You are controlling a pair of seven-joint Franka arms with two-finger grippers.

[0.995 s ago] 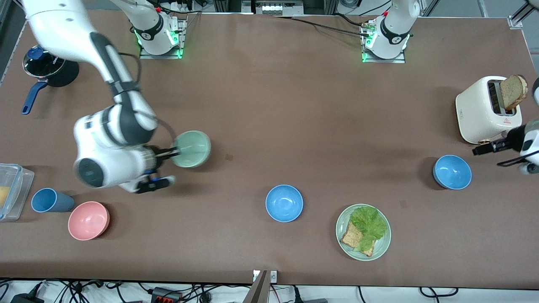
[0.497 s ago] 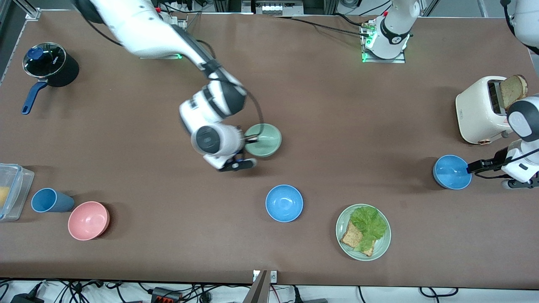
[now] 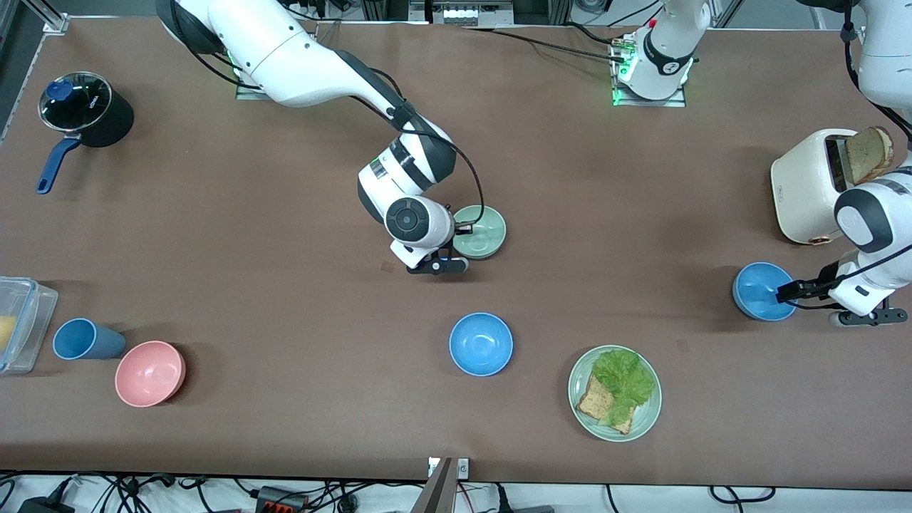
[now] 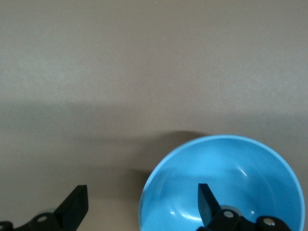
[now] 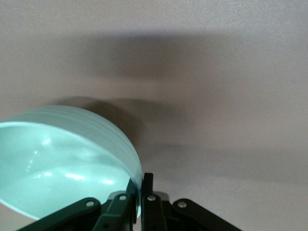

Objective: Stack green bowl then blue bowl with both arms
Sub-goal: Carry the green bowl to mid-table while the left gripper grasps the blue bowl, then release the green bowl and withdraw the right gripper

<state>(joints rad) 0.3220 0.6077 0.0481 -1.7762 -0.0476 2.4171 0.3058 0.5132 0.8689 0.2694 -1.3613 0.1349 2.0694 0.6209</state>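
- Front view, counted: you have two arms, four small bowls (one green, one pink, two blue), one blue cup, one green plate with bread and lettuce, one toaster with one bread slice standing in it, one dark pot, and one clear container.
- Front view, your right arm: the right gripper is in the middle of the frame, clamped on the rim of the green bowl, which sits tilted over the centre of the table.
- Front view, your left arm: the left gripper is at the blue bowl, at mid-height at the left arm's end of the table, nearer the camera than the toaster.
- Front view, the rest: the second blue bowl lies in the lower middle, nearer the camera than the green bowl. The pink bowl sits just beside the cup, low in the frame at the right arm's end.
- Left wrist view: one blue bowl only. You see here what the front view does not: the left gripper is spread wide and grasps nothing, one finger inside the bowl, the other outside it, the rim between them.
- Right wrist view: one green bowl only. The right gripper pinches its wall at the rim, and the bowl casts a shadow on the table.
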